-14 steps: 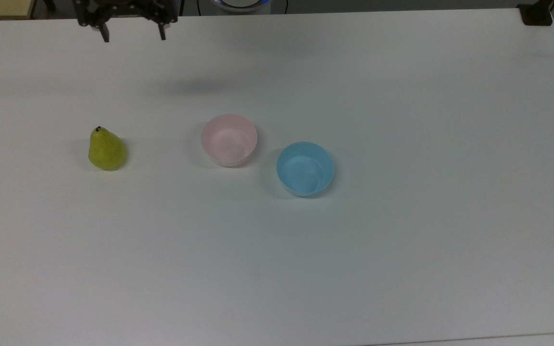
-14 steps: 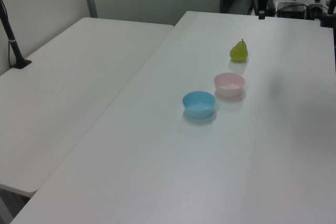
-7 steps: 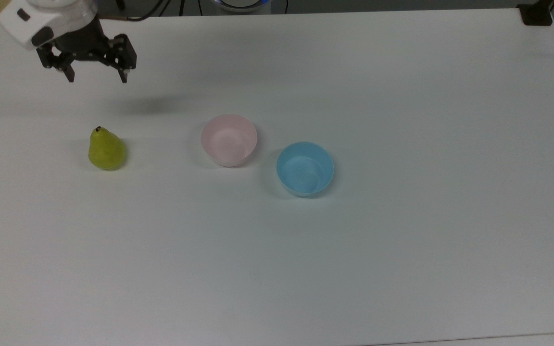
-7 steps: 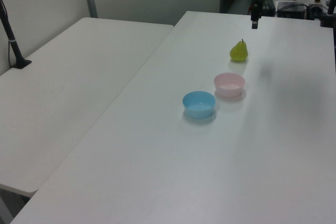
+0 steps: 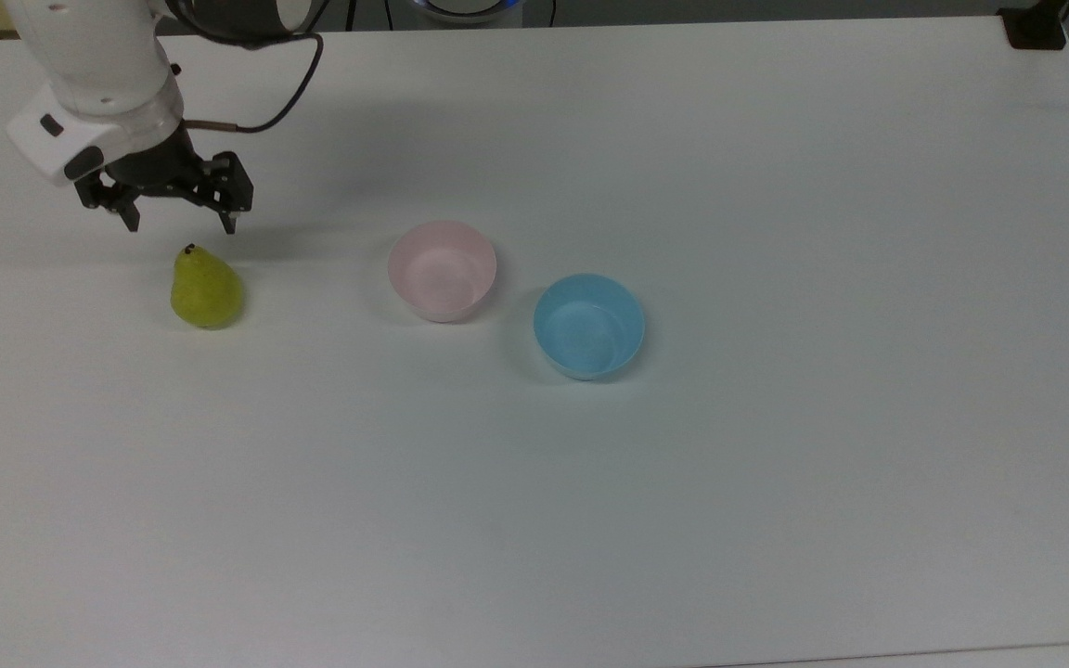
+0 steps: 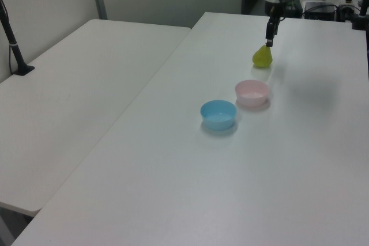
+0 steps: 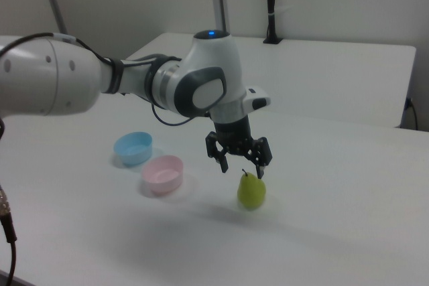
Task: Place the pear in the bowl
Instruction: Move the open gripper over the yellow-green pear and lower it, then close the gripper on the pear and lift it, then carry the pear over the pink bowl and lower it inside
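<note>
The jaws are spread wide apart with nothing held between them, the two dark fingers pointing down at the table. The gripper (image 5: 180,224) is seen in the top view just above the pear (image 5: 206,289), slightly toward the top view's left of the stem; in the right view the gripper (image 7: 240,167) hangs directly over the pear (image 7: 251,191), its fingertips level with the stem but not touching the fruit. In the left view the gripper (image 6: 268,39) is seen edge-on at the pear's (image 6: 262,56) top.

The pear stands upright on the white table (image 5: 776,482), narrow end up, its short dark stem visible. It is outside both bowls — well apart from the pink bowl (image 5: 443,270), which lies toward the top view's right of it. The pink bowl (image 7: 163,173) is open side up and holds nothing. Just beside it, not touching, sits a light blue bowl (image 5: 588,326), farther toward the top view's right and likewise with nothing in it.

A black cable (image 5: 275,107) is looped from the white arm (image 5: 94,65) down to the wrist. In the left view a second white table (image 6: 75,96) is set against the first.
</note>
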Available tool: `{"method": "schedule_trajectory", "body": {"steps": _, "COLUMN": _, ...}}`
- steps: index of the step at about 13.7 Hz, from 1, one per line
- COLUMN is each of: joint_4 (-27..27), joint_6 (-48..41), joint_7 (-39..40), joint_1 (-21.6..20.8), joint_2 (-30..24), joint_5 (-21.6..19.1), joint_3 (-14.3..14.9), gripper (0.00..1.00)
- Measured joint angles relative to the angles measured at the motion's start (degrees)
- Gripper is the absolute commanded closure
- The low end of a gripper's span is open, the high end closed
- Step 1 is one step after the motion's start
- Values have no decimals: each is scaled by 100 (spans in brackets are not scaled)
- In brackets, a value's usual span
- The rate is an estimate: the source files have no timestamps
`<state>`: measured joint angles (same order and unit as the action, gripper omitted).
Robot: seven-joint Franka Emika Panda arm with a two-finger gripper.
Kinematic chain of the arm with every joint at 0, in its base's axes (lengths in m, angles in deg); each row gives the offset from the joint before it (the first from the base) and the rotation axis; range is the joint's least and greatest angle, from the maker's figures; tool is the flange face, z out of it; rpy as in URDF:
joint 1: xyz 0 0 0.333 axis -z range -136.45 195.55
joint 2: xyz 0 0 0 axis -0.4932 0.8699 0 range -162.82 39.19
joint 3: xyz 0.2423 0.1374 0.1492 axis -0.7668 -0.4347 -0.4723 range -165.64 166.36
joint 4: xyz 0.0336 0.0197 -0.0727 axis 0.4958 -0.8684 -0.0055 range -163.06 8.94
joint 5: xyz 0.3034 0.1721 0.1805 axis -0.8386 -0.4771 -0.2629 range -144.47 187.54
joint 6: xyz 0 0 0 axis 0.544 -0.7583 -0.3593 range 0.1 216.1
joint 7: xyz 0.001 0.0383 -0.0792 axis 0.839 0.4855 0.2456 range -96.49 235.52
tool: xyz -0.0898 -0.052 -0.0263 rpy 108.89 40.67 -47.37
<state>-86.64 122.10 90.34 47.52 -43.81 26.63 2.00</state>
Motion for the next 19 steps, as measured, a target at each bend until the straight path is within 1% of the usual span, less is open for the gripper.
{"method": "schedule_trajectory", "body": {"steps": 5, "joint_4": 11, "joint_6": 455, "joint_7": 0, "joint_1": -11, "joint_2": 387, "joint_5": 0, "joint_3": -12, "gripper": 0}}
{"method": "schedule_trajectory", "body": {"steps": 6, "joint_4": 15, "joint_6": 543, "joint_7": -4, "joint_1": -12, "joint_2": 453, "joint_5": 0, "joint_3": -13, "gripper": 1}}
{"method": "schedule_trajectory", "body": {"steps": 7, "joint_4": 21, "joint_6": 637, "joint_7": -8, "joint_1": -14, "joint_2": 518, "joint_5": 0, "joint_3": -13, "gripper": 5}}
{"method": "schedule_trajectory", "body": {"steps": 8, "joint_4": 29, "joint_6": 687, "joint_7": -8, "joint_1": -15, "joint_2": 565, "joint_5": 28, "joint_3": -14, "gripper": 15}}
{"method": "schedule_trajectory", "body": {"steps": 9, "joint_4": 33, "joint_6": 698, "joint_7": -8, "joint_1": -17, "joint_2": 592, "joint_5": 77, "joint_3": -15, "gripper": 19}}
{"method": "schedule_trajectory", "body": {"steps": 10, "joint_4": 34, "joint_6": 714, "joint_7": -8, "joint_1": -19, "joint_2": 622, "joint_5": 107, "joint_3": -17, "gripper": 28}}
{"method": "schedule_trajectory", "body": {"steps": 11, "joint_4": 34, "joint_6": 797, "joint_7": -8, "joint_1": -21, "joint_2": 660, "joint_5": 115, "joint_3": -21, "gripper": 39}}
{"method": "schedule_trajectory", "body": {"steps": 13, "joint_4": 36, "joint_6": 882, "joint_7": -8, "joint_1": -25, "joint_2": 697, "joint_5": 122, "joint_3": -25, "gripper": 54}}
{"method": "schedule_trajectory", "body": {"steps": 15, "joint_4": 59, "joint_6": 883, "joint_7": -8, "joint_1": -26, "joint_2": 692, "joint_5": 123, "joint_3": -26, "gripper": 60}}
{"method": "schedule_trajectory", "body": {"steps": 18, "joint_4": 116, "joint_6": 867, "joint_7": -8, "joint_1": -25, "joint_2": 651, "joint_5": 123, "joint_3": -26, "gripper": 61}}
{"method": "schedule_trajectory", "body": {"steps": 19, "joint_4": 136, "joint_6": 742, "joint_7": -8, "joint_1": -26, "joint_2": 586, "joint_5": 126, "joint_3": -26, "gripper": 61}}
